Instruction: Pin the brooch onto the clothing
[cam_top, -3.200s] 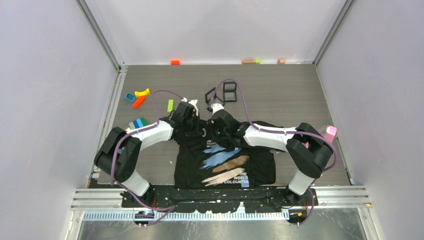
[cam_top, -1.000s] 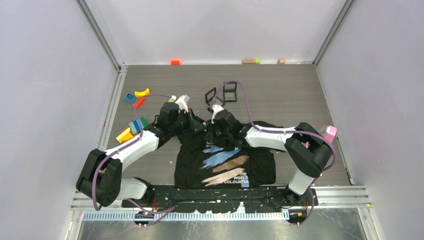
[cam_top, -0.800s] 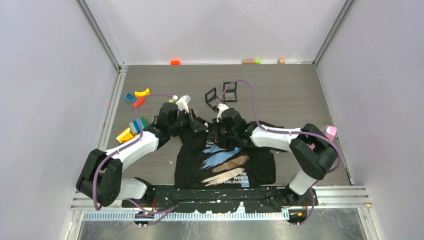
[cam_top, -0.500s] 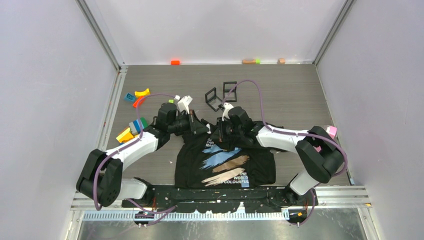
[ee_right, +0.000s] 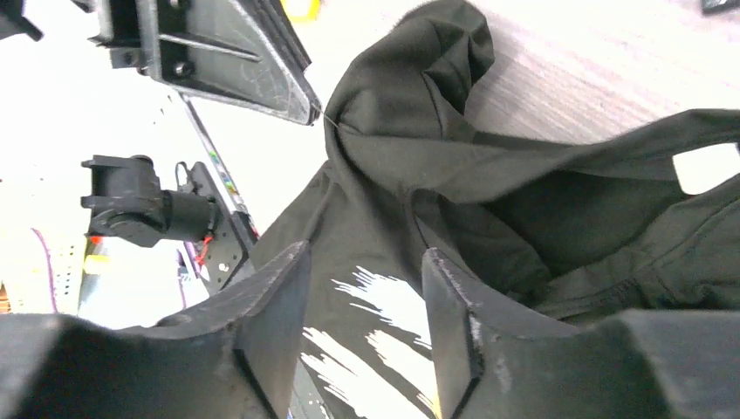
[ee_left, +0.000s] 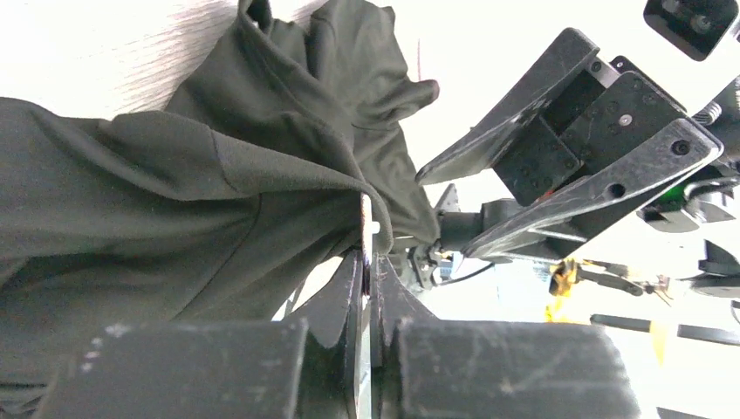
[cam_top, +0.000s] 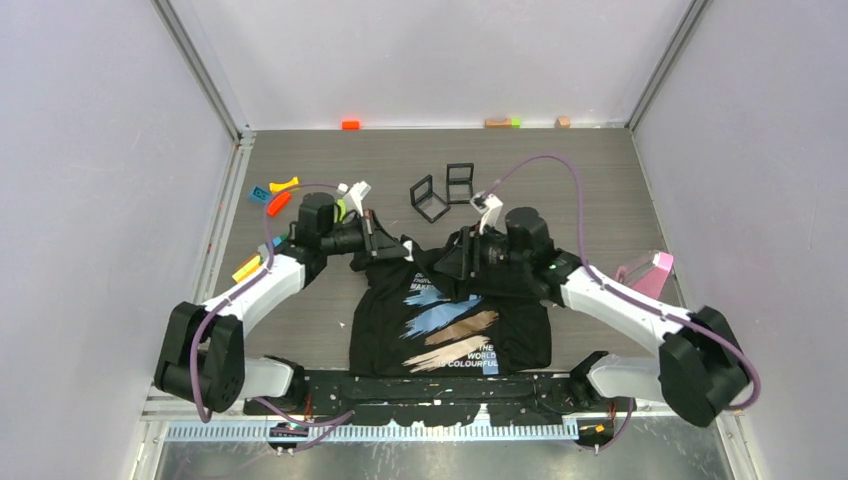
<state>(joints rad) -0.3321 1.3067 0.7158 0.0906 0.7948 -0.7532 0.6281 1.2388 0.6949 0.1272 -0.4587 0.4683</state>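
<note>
The clothing, a black T-shirt with white text and blue, tan and cream streaks, lies near the table's front edge, its collar bunched up. My left gripper is at the collar's left side. In the left wrist view its jaws are shut on a thin pale sliver, apparently the brooch seen edge-on. The fabric tents up to that point. My right gripper hovers open at the collar's right side. In the right wrist view, only black fabric with white print shows between its fingers.
Two black square frames stand behind the shirt. Coloured blocks lie at the left, with a yellow one by the left arm. A pink object sits at the right, and small blocks line the back wall.
My right gripper has opened and risen. My left gripper, still shut, has risen, pulling the fabric into a point.
</note>
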